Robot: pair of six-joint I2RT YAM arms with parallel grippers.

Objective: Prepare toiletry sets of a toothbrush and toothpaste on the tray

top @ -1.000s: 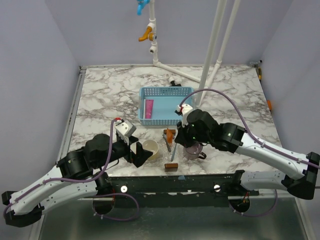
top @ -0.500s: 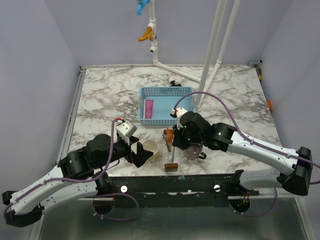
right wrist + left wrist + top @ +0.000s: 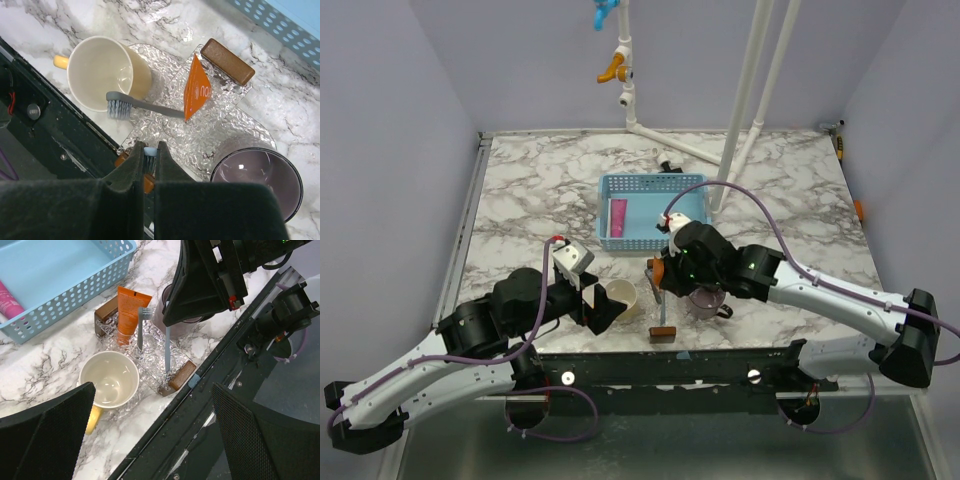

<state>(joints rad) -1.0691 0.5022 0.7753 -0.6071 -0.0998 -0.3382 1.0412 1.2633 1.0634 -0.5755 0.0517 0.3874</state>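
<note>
Blue toothbrush (image 3: pixel 167 350) stands upright at the tray (image 3: pixel 150 371) edge.

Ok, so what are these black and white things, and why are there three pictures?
They are two robot arms bolted to a marble table. One camera looks down from above; the other two ride on the wrists. The right gripper is shut on a pale blue toothbrush, at a clear tray where an orange toothpaste and a grey toothbrush stand. The left gripper is open, holding nothing, near a cream cup. A purple cup and a blue basket with a pink tube sit nearby.
</note>
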